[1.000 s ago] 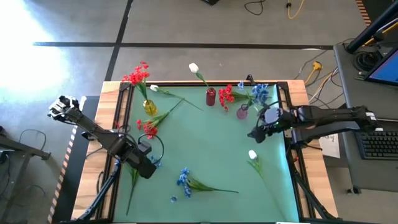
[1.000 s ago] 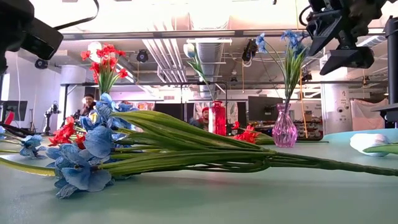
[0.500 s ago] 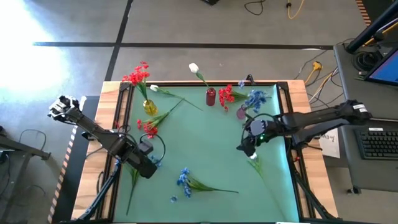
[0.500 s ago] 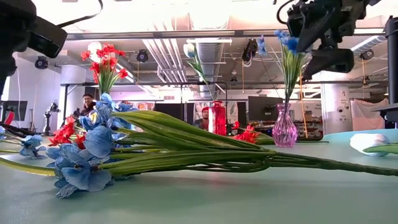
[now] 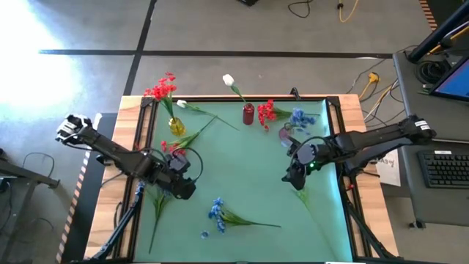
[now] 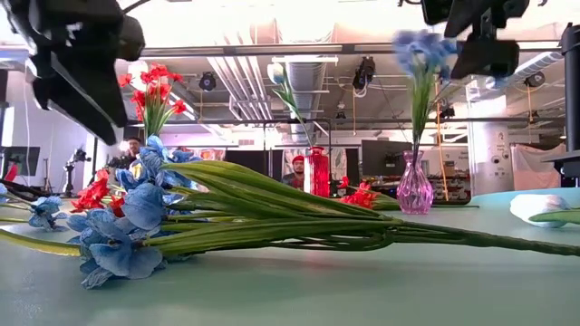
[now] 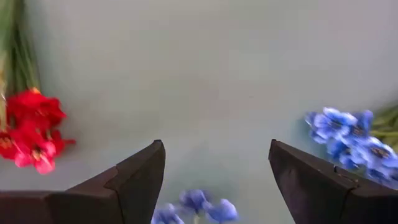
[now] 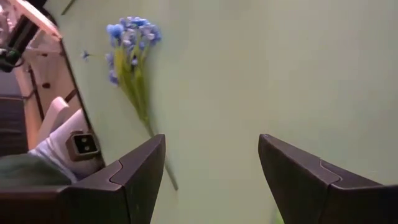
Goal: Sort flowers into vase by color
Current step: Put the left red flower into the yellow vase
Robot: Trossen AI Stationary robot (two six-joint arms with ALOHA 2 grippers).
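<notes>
Three vases along the far edge of the green tabletop (image 5: 249, 176) each hold stems already: yellow glass vase (image 5: 176, 126) red blooms, red vase (image 5: 248, 114) a white bud, pink vase (image 5: 285, 132) blue sprays. Left lying are a red flower (image 5: 176, 149), a blue spray (image 5: 217, 210), a white bud under my right hand (image 5: 294, 176) and more. Both my left hand (image 5: 182, 187) and right hang spread apart, empty.

A robotics lab: bare ceiling ducts (image 6: 308, 77), monitors (image 6: 385, 156), loose floor cables (image 5: 322, 9), a keyboard (image 5: 447, 169) right of the green worktop (image 5: 249, 183).
</notes>
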